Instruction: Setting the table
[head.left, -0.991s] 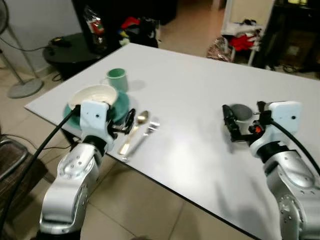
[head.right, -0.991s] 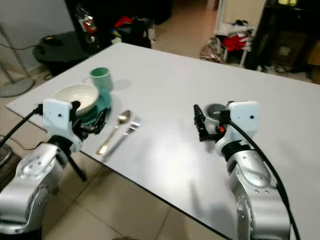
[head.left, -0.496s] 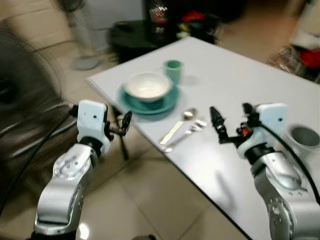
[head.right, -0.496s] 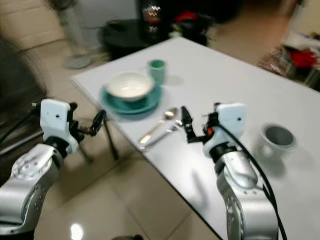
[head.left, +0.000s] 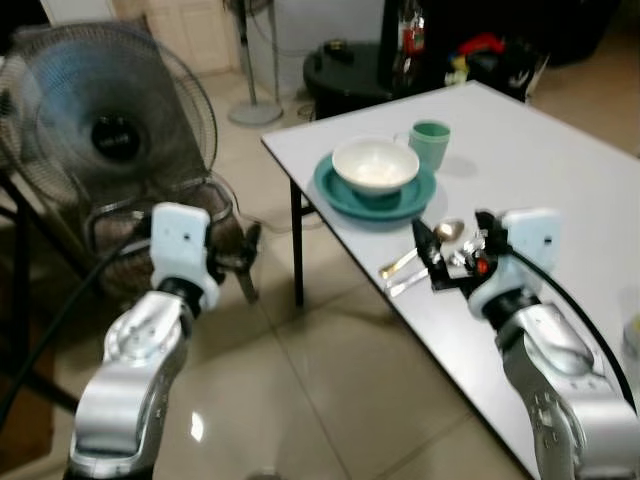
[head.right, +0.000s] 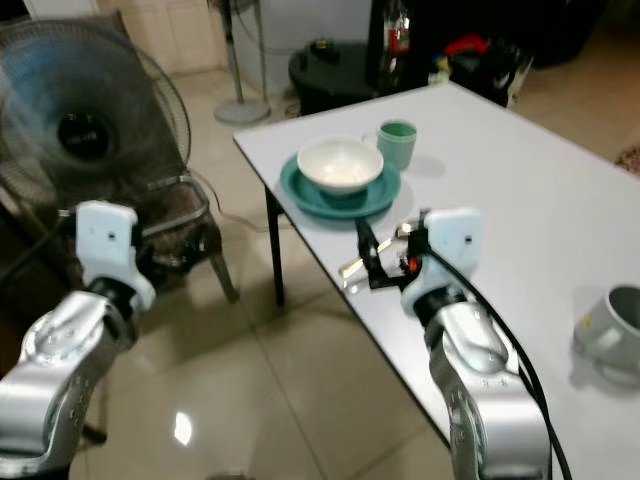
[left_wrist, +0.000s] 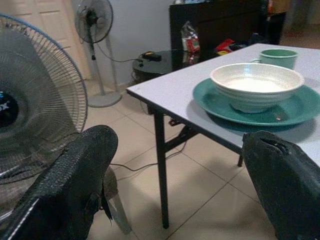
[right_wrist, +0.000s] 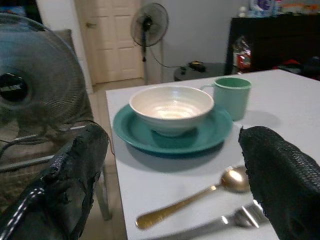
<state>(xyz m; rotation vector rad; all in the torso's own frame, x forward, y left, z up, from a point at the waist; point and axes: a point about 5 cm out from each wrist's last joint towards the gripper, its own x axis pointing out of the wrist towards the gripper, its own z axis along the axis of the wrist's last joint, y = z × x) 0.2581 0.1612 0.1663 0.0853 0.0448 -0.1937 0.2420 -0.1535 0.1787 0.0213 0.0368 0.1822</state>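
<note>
Head views, setting: your white worktop (head.left: 560, 170) carries, near its corner, a white ceramic bowl (head.left: 376, 165) sitting in a round teal plate (head.left: 340, 190), with a pale green mug (head.left: 431, 144) just beside them.
Head views, cutlery: a gold-handled spoon (head.left: 415, 252) and a steel fork (head.left: 405, 284) lie near the worktop's front edge, just beside the plate.
Head views, surroundings: a large floor fan (head.left: 105, 120) and a chair beneath it stand close off the worktop's corner; a grey cup (head.right: 610, 325) sits well apart, further along the worktop.
Left wrist view: your left pincer (left_wrist: 175, 185) hangs wide and empty over the floor, off the corner.
Right wrist view: your right pincer (right_wrist: 172, 175) is spread wide, empty, above the spoon and fork.
Handling: cutlery is light, stiff, slippery; pinch mid-handle. Bowl and plate are fragile; take the rim.
In the way: the fork lies close against the spoon.
</note>
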